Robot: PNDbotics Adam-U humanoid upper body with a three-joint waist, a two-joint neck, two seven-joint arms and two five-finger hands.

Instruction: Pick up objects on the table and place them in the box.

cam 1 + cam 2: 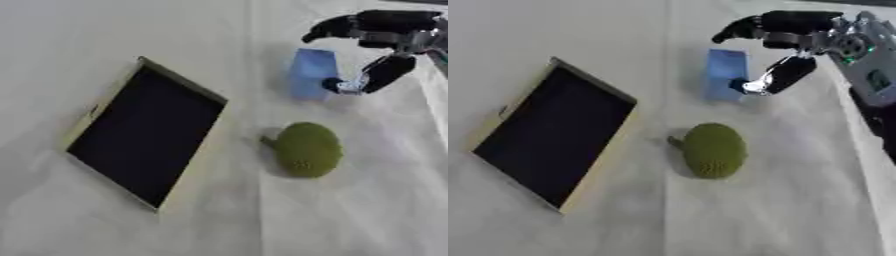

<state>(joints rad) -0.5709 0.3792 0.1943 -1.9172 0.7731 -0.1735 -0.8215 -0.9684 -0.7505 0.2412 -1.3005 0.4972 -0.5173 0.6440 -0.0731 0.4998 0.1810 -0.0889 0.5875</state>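
Right robot hand at the blue block on the far desk: thumb touches its right edge, fingers arch over the top, not clenched. Green bumpy fruit lies nearer, beside the dark-lined box.

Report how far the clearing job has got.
Done: nothing visible; the box shows only a dark interior. In hand: the right robot hand is at the blue block, fingers above it and thumb at its right edge, block not visibly lifted off the table. Left: the blue block and the green bumpy fruit, which lies untouched between block and near edge. The left robot hand is out of view.
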